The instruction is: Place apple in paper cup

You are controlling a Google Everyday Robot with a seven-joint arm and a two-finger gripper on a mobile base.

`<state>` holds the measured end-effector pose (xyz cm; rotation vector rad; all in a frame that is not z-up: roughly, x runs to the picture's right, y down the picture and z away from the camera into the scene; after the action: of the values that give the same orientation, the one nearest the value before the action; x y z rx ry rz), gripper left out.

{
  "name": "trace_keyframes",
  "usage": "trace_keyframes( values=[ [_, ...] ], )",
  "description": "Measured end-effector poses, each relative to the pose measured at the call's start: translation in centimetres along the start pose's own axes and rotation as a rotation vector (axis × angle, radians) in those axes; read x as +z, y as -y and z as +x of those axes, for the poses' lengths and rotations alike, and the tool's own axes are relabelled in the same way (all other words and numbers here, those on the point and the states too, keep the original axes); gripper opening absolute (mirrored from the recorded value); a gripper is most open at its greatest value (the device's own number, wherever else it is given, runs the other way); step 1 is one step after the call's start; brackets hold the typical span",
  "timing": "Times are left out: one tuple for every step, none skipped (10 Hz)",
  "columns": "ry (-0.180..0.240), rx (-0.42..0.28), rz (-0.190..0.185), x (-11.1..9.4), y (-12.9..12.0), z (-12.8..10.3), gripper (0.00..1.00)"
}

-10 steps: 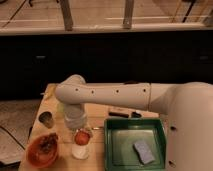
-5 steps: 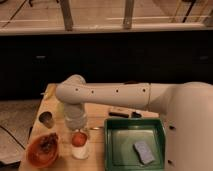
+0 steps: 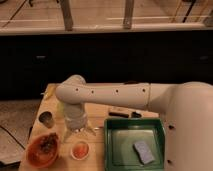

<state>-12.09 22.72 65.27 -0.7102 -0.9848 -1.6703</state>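
The apple (image 3: pixel 80 148), reddish orange, sits inside the white paper cup (image 3: pixel 80 156) near the table's front edge. My gripper (image 3: pixel 78 132) hangs straight down from the white arm (image 3: pixel 110 95), just above the cup. Its fingers (image 3: pixel 91 131) are spread apart and hold nothing. The apple is clear of them, a little below the fingertips.
An orange-brown bowl (image 3: pixel 42 151) with dark contents stands left of the cup. A small dark can (image 3: pixel 46 119) is behind it. A green tray (image 3: pixel 131 131) holding a blue-grey sponge (image 3: pixel 142 151) lies to the right. Small dark items (image 3: pixel 118 112) lie behind the tray on the wooden table (image 3: pixel 50 92).
The apple has dropped from between the fingers down into the paper cup. The fingers have spread apart. The arm has barely moved.
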Motion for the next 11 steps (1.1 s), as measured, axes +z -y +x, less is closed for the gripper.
trace_keyframes(
  values=[
    [0.000, -0.001, -0.001, 0.03, 0.04, 0.02, 0.80],
    [0.001, -0.002, -0.001, 0.05, 0.04, 0.03, 0.80],
    [0.001, -0.006, -0.002, 0.12, 0.05, 0.05, 0.80],
    [0.001, -0.008, -0.003, 0.12, 0.06, 0.06, 0.80],
    [0.001, -0.010, -0.003, 0.12, 0.06, 0.07, 0.80],
    [-0.001, -0.015, -0.003, 0.15, 0.01, 0.06, 0.80],
    [-0.002, -0.017, -0.003, 0.17, -0.05, 0.02, 0.80],
    [-0.002, -0.018, -0.003, 0.17, -0.06, 0.01, 0.80],
    [-0.006, -0.021, 0.004, 0.20, 0.04, 0.06, 0.80],
    [-0.006, -0.023, 0.005, 0.24, 0.06, 0.08, 0.80],
    [-0.005, -0.024, 0.005, 0.25, 0.01, 0.07, 0.80]
  ],
)
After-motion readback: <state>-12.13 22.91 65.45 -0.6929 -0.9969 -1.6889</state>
